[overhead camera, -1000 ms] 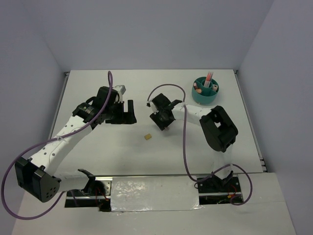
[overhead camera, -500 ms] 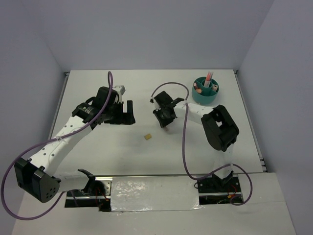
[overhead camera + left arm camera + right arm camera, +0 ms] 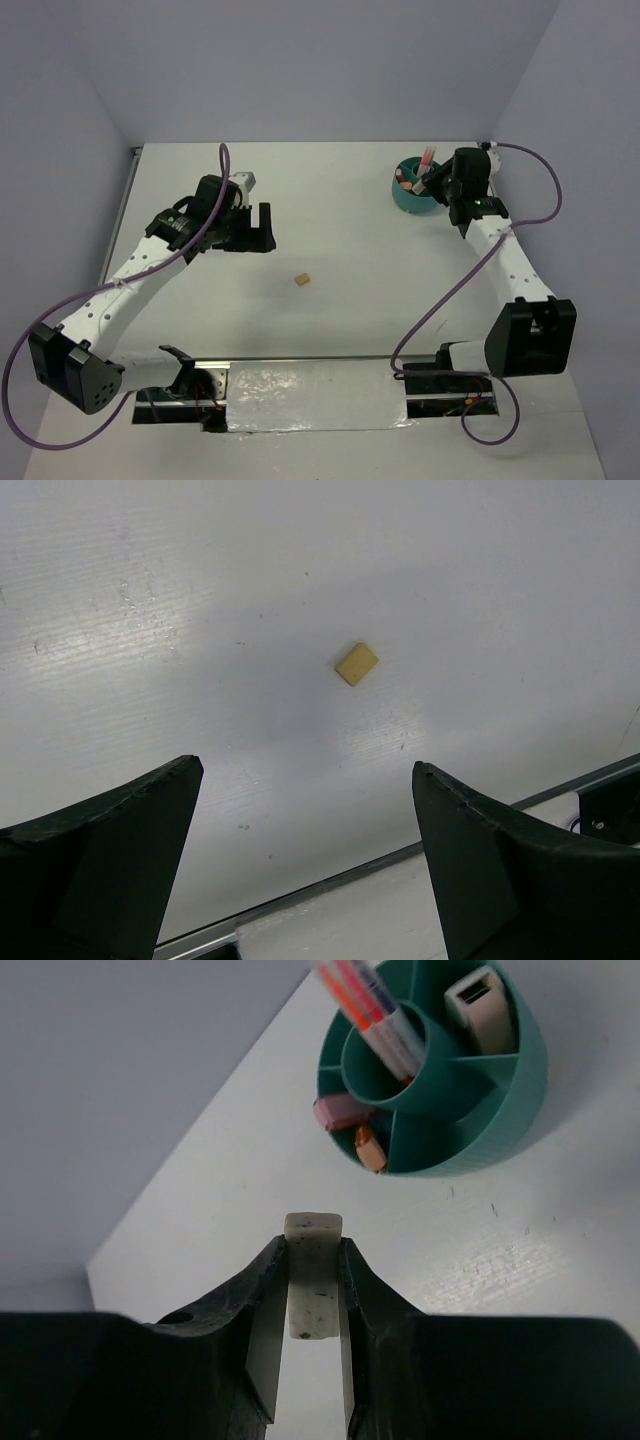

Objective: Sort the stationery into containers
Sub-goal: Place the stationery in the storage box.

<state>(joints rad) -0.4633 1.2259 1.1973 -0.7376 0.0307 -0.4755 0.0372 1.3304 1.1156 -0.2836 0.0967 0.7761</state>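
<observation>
Eraser (image 3: 313,1305) pinched in the right hand (image 3: 313,1250) — centre it above a free organiser (image 3: 500,1130) compartment before releasing; left hand (image 3: 305,768) gapes wide.

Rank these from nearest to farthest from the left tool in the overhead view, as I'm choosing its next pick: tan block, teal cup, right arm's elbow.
Measured from the open left tool:
1. tan block, alone mid-table, toward the near edge.
2. teal cup, far right of the table.
3. right arm's elbow, at the near right edge.
</observation>
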